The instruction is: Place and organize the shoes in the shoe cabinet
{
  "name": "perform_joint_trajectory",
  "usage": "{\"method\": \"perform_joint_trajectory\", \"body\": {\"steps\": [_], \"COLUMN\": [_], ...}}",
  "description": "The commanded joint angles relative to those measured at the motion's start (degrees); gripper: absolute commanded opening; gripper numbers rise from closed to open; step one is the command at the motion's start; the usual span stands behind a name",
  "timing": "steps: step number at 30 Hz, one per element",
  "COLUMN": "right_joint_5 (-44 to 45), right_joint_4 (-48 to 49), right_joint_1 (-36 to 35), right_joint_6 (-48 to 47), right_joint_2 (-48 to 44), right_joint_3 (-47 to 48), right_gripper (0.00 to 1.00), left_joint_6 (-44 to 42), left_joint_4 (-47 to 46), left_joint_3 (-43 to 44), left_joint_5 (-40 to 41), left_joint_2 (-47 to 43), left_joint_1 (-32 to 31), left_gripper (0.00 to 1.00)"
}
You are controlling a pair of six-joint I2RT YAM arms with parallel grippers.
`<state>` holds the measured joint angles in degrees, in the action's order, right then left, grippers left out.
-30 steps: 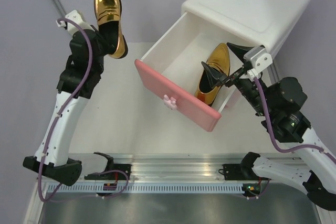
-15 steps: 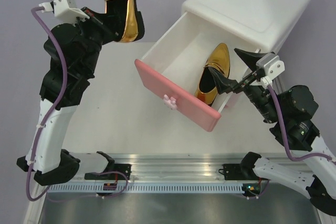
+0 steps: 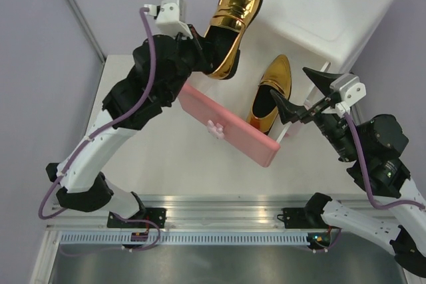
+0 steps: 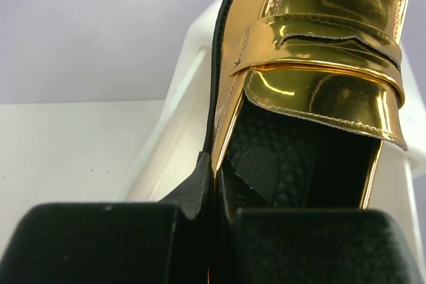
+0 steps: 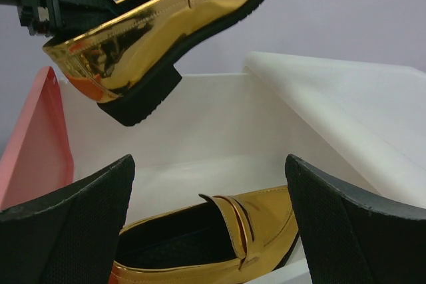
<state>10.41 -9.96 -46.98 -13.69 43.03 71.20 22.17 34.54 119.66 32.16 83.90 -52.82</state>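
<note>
Currently gold shoe is held above open drawer of shoe cabinet.
Left tool is clamped on its heel rim; right tool is spread apart beside second gold shoe in drawer.

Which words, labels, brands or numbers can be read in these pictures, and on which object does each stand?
None can be read. The held gold shoe, the gold shoe in the drawer, the white cabinet and its pink drawer front carry no writing; the bunny knob is a shape, not a sign.
</note>
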Motion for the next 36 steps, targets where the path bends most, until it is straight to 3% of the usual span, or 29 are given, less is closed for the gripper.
{"method": "perform_joint_trajectory", "body": {"steps": [1, 5, 15, 36], "right_joint_5": [1.5, 2.2, 0.8, -7.1], "right_joint_4": [-0.1, 0.1, 0.9, 2.0], "right_joint_1": [0.0, 0.0, 0.0, 0.0], "right_joint_6": [0.7, 0.7, -1.5, -16.1], "right_joint_2": [-1.4, -2.2, -0.7, 23.4], "right_joint_3": [-0.4, -1.0, 0.0, 20.4], "right_gripper": [0.98, 0.98, 0.98, 0.95], "left_joint_6": [-3.7, -4.4, -4.5, -8.1], "left_joint_4": [-5.7, -4.5, -1.2, 0.8], "left_joint_3": [4.0, 3.4, 3.4, 2.7], "left_joint_5": [7.0, 12.0, 15.1, 13.3], "left_joint_2": [-0.1, 1.8, 3.9, 4.9], "left_joint_1": [-2.6, -3.3, -3.9, -4.8], "left_gripper": [0.02, 0.02, 0.02, 0.02]}}
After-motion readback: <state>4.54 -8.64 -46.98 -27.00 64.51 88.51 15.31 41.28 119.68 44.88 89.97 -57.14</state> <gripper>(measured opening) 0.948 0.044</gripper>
